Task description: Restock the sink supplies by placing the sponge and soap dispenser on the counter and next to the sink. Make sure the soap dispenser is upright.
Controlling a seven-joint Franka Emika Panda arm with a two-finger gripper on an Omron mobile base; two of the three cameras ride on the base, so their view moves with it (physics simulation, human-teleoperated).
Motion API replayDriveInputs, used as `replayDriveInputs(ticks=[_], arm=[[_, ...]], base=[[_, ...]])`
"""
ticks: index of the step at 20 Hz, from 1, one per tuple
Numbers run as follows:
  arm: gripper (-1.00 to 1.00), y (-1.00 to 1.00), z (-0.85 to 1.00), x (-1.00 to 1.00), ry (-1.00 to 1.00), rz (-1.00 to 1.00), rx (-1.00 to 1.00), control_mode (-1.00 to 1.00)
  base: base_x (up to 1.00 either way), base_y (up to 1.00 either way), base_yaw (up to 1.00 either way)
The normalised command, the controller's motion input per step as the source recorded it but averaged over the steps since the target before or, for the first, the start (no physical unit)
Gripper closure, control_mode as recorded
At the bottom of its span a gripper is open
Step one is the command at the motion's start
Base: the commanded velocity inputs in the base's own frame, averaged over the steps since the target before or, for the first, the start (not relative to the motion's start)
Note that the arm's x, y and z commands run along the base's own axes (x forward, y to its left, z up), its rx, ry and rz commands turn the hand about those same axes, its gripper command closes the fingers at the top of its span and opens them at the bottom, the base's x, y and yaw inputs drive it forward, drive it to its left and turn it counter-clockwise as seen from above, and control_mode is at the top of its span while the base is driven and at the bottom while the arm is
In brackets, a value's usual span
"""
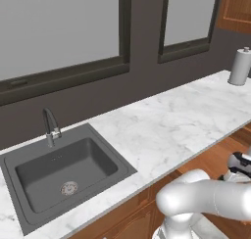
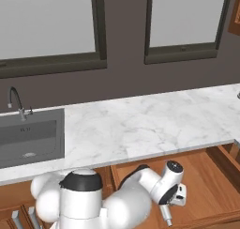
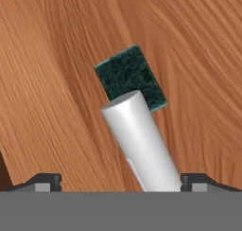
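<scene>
The sponge (image 3: 131, 77) lies dark green side up on the wooden floor of an open drawer (image 2: 206, 176) below the counter (image 2: 140, 125). The soap dispenser (image 3: 142, 142), a pale grey bottle, lies on its side with one rounded end over a corner of the sponge. Its pump top is hidden. My gripper (image 3: 122, 182) hangs just above it, open wide, with one fingertip (image 3: 47, 181) left of the bottle's near end and the other on its right. From the right base view the gripper (image 2: 168, 214) points down into the drawer. The sink (image 1: 63, 169) sits in the counter (image 1: 171, 120) at the left.
A slim metal faucet (image 1: 50, 128) stands behind the sink. A white paper towel roll (image 1: 240, 66) stands at the counter's far right. The drawer's wooden walls (image 2: 225, 160) bound the hand on the right. Windows and a dark wall back the counter.
</scene>
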Motion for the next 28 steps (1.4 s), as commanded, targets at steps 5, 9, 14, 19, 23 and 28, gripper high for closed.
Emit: replayDriveInputs(ticks=[5,9,14,19,23,28], arm=[[-1.0,-0.04,-0.16,0.05,-0.06,0.05,0.0,-1.0],[-1.0,0.0,-0.35,0.04,-0.01,0.04,0.0,-1.0],[-1.0,-0.09,-0.1,0.12,0.0,0.03,0.0,-1.0],[-1.0,-0.06,-0.1,0.16,0.0,0.02,0.0,-1.0],[-1.0,0.01,-0.36,0.0,0.0,0.02,-0.01,-1.0],[1.0,0.05,-0.43,0.0,0.0,0.01,-0.03,-1.0]], base=[[0.0,0.0,0.0],[0.0,0.0,0.0],[0.0,0.0,0.0],[0.0,0.0,0.0],[0.0,0.0,0.0],[0.0,0.0,0.0]])
